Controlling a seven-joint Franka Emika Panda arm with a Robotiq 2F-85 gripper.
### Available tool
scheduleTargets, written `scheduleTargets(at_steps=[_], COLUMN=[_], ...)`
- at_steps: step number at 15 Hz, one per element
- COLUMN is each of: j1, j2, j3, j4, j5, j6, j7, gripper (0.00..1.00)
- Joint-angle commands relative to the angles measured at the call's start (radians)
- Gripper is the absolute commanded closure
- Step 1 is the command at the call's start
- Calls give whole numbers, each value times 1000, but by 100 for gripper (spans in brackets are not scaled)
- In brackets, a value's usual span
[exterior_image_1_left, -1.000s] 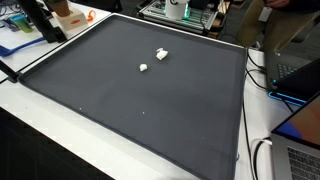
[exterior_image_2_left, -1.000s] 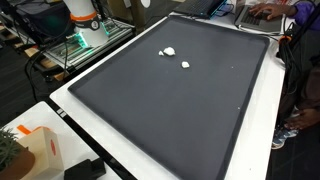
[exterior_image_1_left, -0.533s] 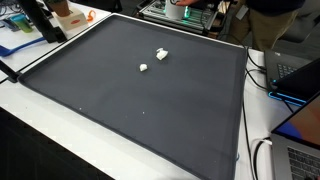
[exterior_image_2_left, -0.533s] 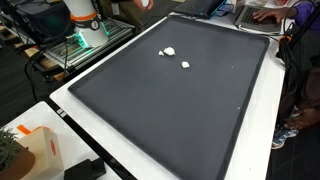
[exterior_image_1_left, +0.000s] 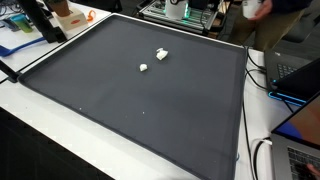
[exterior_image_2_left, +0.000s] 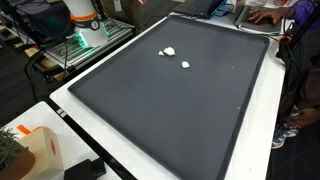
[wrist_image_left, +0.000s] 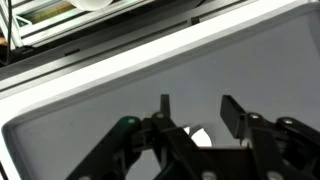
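A white piece (wrist_image_left: 203, 135) shows just under the gripper (wrist_image_left: 196, 100), low between the roots of its fingers (wrist_image_left: 233, 112). The wrist view is blurred there, so it may be either of the two pieces on the mat. The jaws stand partly apart with nothing between them, and they look clear of the piece.

In both exterior views a larger piece (exterior_image_1_left: 161, 54) and a smaller piece (exterior_image_1_left: 144, 68) lie near each other, not touching, and are seen again from the far side (exterior_image_2_left: 168, 51) (exterior_image_2_left: 185, 65).

The dark mat (wrist_image_left: 265, 60) lies beneath the gripper and runs ahead of it to the white table (wrist_image_left: 90, 80). Past the table's edge, beyond the fingertips, stands a metal rack (wrist_image_left: 60, 15).
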Motion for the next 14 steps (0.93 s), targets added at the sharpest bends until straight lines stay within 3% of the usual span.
scheduleTargets(at_steps=[1,3,8,9,14], j1=[11,31,83,57,59], j2=[-89,-157,-360,-221,-232], j3=[55,107,216,183,188], j4=[-89,-175,-430,-295,-293], j5=[-51,-84,-120,-111,-111], j6=[156,238,456,376,385], j7=[-20,11,88,43,49], gripper=[12,1,0,0,0])
